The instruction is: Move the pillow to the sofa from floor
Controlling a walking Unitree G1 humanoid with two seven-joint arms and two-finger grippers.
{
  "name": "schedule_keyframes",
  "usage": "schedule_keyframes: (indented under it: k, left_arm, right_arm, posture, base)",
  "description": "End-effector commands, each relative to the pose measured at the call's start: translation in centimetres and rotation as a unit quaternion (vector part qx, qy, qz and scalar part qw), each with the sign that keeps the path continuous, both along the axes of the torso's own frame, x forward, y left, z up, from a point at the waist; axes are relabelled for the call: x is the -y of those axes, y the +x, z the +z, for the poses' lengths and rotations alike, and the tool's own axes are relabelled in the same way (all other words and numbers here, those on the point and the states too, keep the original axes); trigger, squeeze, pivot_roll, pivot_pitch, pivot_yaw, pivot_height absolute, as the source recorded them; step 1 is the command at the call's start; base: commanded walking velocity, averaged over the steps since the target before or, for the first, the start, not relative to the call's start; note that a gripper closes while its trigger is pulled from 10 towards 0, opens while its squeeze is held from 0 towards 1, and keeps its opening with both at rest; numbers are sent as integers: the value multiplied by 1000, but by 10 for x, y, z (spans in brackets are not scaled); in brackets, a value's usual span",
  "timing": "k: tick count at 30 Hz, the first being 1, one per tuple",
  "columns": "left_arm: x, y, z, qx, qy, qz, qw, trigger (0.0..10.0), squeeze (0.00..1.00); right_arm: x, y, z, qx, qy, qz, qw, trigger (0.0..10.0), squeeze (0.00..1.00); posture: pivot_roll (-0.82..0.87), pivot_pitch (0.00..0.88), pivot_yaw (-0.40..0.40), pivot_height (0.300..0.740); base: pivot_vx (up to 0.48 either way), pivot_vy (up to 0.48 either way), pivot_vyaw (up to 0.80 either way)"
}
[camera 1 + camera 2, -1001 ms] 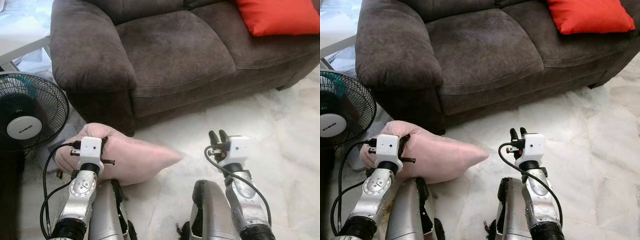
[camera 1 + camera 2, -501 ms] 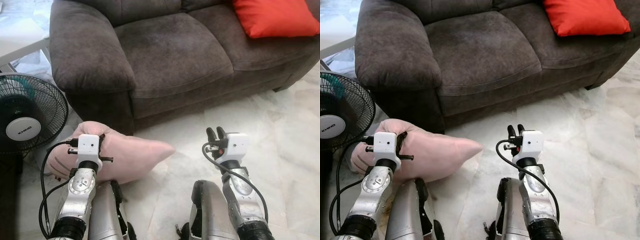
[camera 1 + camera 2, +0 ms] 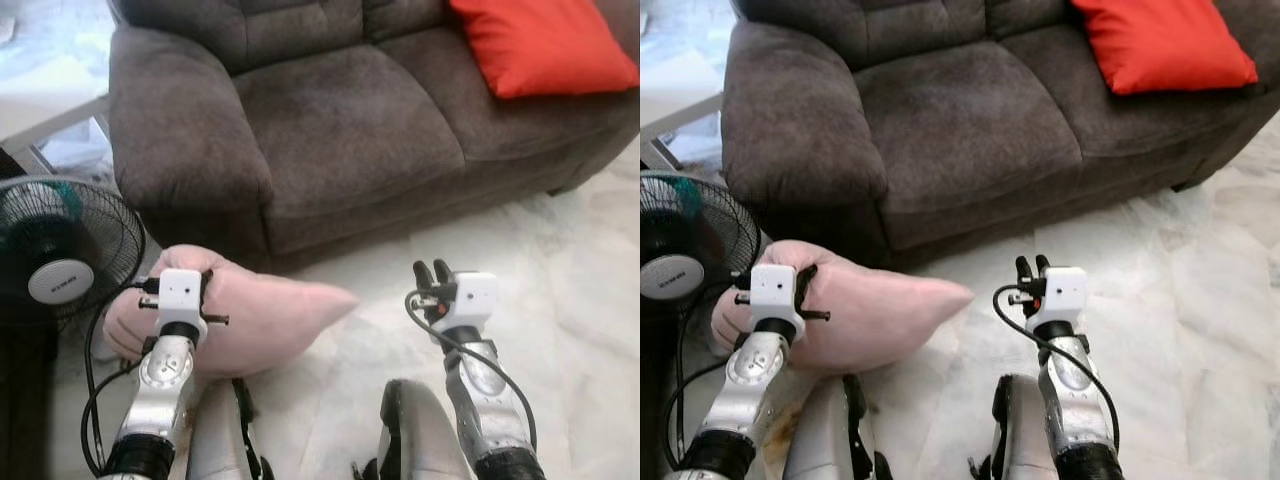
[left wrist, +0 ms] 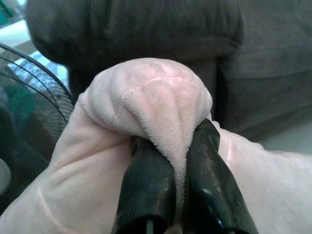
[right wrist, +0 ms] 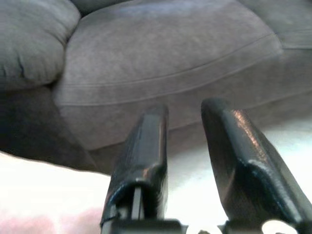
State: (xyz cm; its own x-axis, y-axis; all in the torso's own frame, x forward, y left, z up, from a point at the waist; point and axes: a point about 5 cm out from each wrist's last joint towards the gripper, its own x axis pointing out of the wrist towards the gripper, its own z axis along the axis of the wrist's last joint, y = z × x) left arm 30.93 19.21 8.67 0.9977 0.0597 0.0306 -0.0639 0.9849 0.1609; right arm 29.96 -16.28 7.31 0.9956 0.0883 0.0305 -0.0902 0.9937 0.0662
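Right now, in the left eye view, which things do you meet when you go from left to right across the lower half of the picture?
Fan → left gripper, shut on the pink pillow → right gripper, slightly open and holding nothing, above the marble floor.

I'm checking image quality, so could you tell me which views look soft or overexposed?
Left eye view: slightly blurred throughout, sofa edges soft. Right wrist view: floor blown out white behind the right hand. Left wrist view: pink pillow fairly sharp in the left hand, sofa behind soft.
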Motion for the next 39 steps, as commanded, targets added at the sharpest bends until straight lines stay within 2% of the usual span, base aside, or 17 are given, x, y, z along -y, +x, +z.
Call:
schedule_keyframes:
  k: [1, 15, 26, 39]
  left_arm:
    - [-3, 6, 23, 50, 6, 3, 999, 10000, 0]
    - [0, 7, 26, 52, 7, -2, 999, 10000, 0]
    - [3, 9, 29, 53, 5, -10, 999, 10000, 0]
    - [16, 11, 32, 57, -6, -52, 997, 10000, 0]
  right_arm:
    - [-2, 0, 0, -1, 7, 0, 1000, 10000, 0]
    - [-1, 1, -1, -2, 9, -1, 1000, 10000, 0]
    - [-2, 2, 0, 4, 14, -2, 1000, 10000, 0]
    - [1, 5, 1, 7, 17, -13, 1000, 10000, 0]
  posture:
    - [131, 125, 26, 648]
    - [133, 126, 25, 738]
    - [138, 122, 26, 740]
    - [146, 99, 25, 740]
  base:
    - [0, 0, 0]
    - [0, 0, 0]
    - [0, 0, 0]
    - [0, 0, 0]
